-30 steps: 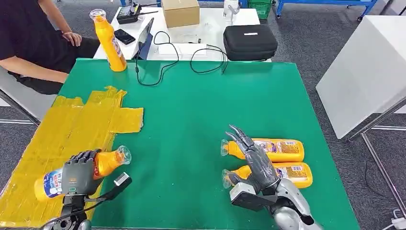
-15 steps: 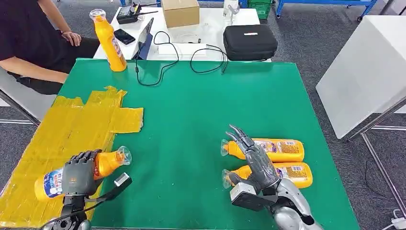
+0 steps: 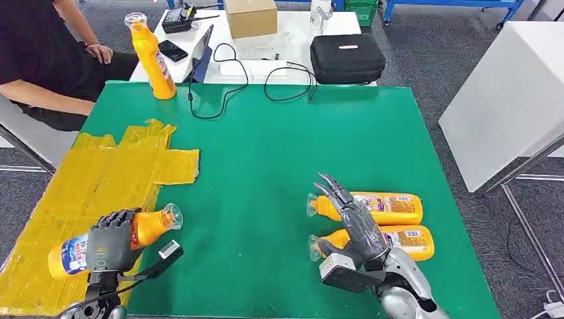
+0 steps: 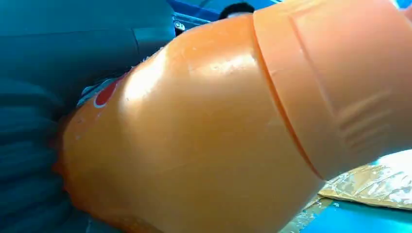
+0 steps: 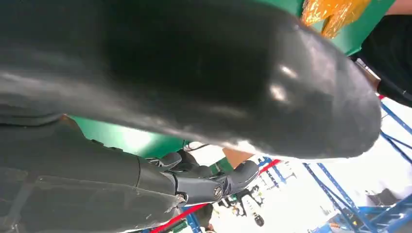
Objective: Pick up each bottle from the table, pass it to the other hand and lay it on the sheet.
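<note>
My left hand point(image 3: 106, 239) grips an orange bottle point(image 3: 151, 224) lying across the near corner of the yellow sheet point(image 3: 100, 179), its clear cap toward the green table. Up close in the left wrist view the bottle point(image 4: 233, 121) is seen against the hand's grey cover. My right hand point(image 3: 356, 222) is open, fingers spread, above two orange bottles lying side by side on the table: a farther bottle point(image 3: 389, 207) and a nearer bottle point(image 3: 409, 240). A further orange bottle point(image 3: 151, 58) stands upright at the far left edge. The right hand point(image 5: 204, 184) holds nothing.
A person in black point(image 3: 46, 60) sits at the far left. Behind the green table point(image 3: 279, 146) a white table holds a black case point(image 3: 347, 57), a cardboard box point(image 3: 251, 16), a tablet and cables point(image 3: 226, 80). A white surface point(image 3: 512, 93) stands at the right.
</note>
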### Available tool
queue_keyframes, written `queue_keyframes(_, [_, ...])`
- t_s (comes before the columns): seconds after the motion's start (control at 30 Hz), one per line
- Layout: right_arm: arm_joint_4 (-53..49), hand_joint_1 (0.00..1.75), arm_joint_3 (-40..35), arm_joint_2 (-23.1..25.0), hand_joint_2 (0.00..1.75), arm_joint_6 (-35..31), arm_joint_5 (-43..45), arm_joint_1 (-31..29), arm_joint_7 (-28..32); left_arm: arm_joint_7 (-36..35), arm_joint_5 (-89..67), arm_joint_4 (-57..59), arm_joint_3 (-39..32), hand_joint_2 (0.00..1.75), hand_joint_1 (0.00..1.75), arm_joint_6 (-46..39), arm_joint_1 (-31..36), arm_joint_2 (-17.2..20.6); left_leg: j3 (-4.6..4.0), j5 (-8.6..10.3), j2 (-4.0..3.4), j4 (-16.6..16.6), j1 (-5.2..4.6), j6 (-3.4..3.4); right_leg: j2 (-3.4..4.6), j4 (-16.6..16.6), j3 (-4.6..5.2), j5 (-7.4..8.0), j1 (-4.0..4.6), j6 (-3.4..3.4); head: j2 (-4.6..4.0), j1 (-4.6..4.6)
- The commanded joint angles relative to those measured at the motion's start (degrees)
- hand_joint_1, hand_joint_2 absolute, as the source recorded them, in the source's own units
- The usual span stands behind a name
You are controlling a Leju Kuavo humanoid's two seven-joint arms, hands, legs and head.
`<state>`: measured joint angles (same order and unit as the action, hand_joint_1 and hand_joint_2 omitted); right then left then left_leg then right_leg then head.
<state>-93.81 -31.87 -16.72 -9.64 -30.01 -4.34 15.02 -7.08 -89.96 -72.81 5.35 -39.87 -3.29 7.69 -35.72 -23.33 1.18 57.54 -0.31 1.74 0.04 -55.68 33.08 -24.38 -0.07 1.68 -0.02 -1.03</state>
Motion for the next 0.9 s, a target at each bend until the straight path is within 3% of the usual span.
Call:
queue_keyframes(0.03, [0.39,0.0,0.01,-0.23,0.0,0.47,0.01,-0.74,0.12,-0.25,-0.04,2.79,1.76,1.75,1.75,-0.13,1.7,0.87,0.22,-0.08,-0.06,-0.01,0.01,-0.11,-0.02,0.03,-0.24,-0.09,0.01,-0.01,0.0,-0.02])
queue_keyframes(0.6, [0.39,0.0,0.01,-0.23,0.0,0.47,0.01,-0.74,0.12,-0.25,-0.04,2.79,1.76,1.75,1.75,-0.13,1.7,0.87,0.13,-0.04,-0.04,-0.02,-0.01,-0.07,-0.02,0.02,-0.13,-0.05,-0.01,0.0,0.0,-0.02])
queue_keyframes(0.63, [-5.16,0.0,0.42,-7.43,1.75,0.86,-6.93,3.37,-7.08,6.7,5.03,9.99,0.54,0.0,0.0,-0.13,2.78,-2.17,0.21,-0.09,-0.06,0.0,0.01,-0.11,-0.02,0.02,-0.23,-0.09,0.02,-0.01,0.0,0.0])
queue_keyframes(0.67, [-12.36,0.0,3.71,-14.63,1.75,-0.96,-3.59,10.57,-13.51,10.47,6.46,17.19,-2.24,0.0,0.0,-0.13,3.56,-1.67,0.19,-0.02,0.19,-0.07,-0.07,-0.03,-0.25,0.05,-0.25,-0.11,-0.06,0.03,0.0,0.0])
queue_keyframes(0.7, [-23.59,0.0,8.98,-25.92,1.75,-4.36,-0.18,21.95,-12.33,12.38,5.17,15.22,-5.0,0.0,0.0,-0.13,0.99,-2.8,0.16,-0.01,0.15,-0.06,-0.07,-0.02,-0.2,0.05,-0.15,-0.09,-0.07,0.03,0.0,-0.02])
queue_keyframes(0.73, [-27.65,0.0,18.61,-32.56,1.75,-10.31,3.98,36.17,-7.34,16.8,4.22,14.15,-9.65,0.0,0.0,-0.13,-0.21,-4.48,0.34,-0.06,0.48,-0.11,-0.1,-0.04,-0.57,0.11,-0.44,-0.25,-0.1,0.06,0.0,0.04])
queue_keyframes(0.77, [-27.81,0.0,21.0,-32.12,1.75,-10.42,4.35,38.79,-5.37,18.55,2.7,13.62,-11.99,0.0,0.0,-0.13,-0.25,-5.67,0.32,-0.08,1.38,-0.08,-0.13,0.05,-1.44,0.15,-0.66,-0.53,-0.13,0.13,0.0,0.04])
queue_keyframes(0.83, [-27.5,0.0,21.1,-29.54,1.75,-8.35,3.14,37.85,-4.67,20.39,1.91,14.6,-13.94,0.0,0.0,-0.13,0.8,-6.93,0.31,-0.27,1.25,0.26,-0.05,0.1,-1.29,0.06,0.06,-0.63,-0.05,0.15,0.0,0.07])
queue_keyframes(0.9, [-26.44,0.0,18.94,-25.9,1.75,-5.52,0.69,33.95,-5.81,21.38,1.66,15.12,-14.54,0.0,0.0,-0.13,1.79,-7.79,0.38,-0.45,1.17,0.02,-0.28,0.4,-1.12,0.16,-0.27,-0.78,-0.27,0.4,0.0,-0.09])
